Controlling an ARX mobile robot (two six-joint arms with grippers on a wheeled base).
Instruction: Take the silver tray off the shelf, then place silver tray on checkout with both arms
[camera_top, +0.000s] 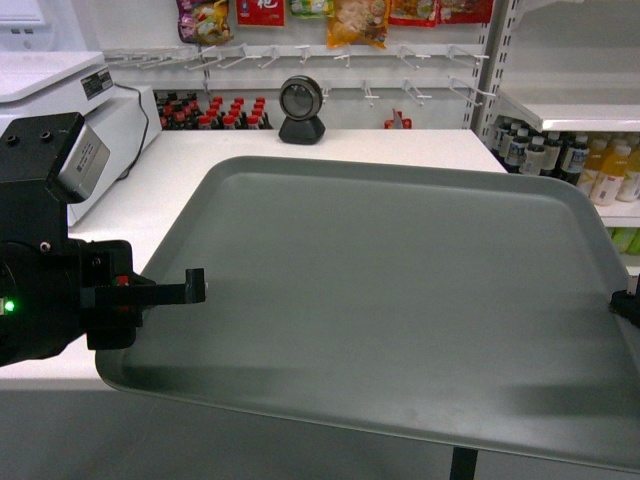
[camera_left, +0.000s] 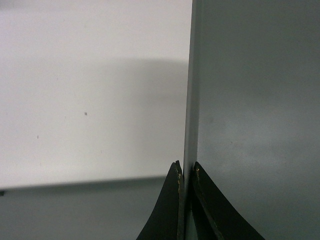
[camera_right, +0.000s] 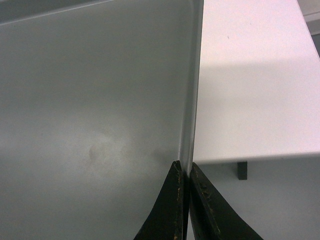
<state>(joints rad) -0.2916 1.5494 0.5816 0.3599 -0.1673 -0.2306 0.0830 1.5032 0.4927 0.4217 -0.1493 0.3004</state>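
The silver tray (camera_top: 400, 290) is a large grey-green tray held over the white checkout (camera_top: 330, 145), its near edge past the counter's front. My left gripper (camera_top: 198, 288) is shut on the tray's left rim; the left wrist view shows its jaws (camera_left: 185, 167) pinching the rim of the tray (camera_left: 255, 100) above the checkout (camera_left: 90, 90). My right gripper (camera_top: 628, 302) is shut on the right rim; its jaws (camera_right: 184, 167) clamp the rim of the tray (camera_right: 90, 100), with the checkout (camera_right: 250, 90) beneath. The white shelf (camera_top: 570, 108) stands at the back right.
A round black scanner (camera_top: 302, 105) stands at the back of the counter. A white till machine (camera_top: 115, 115) sits at the back left. Bottles (camera_top: 560, 155) fill the lower shelves on the right, and snack bags (camera_top: 355, 20) hang on the wall.
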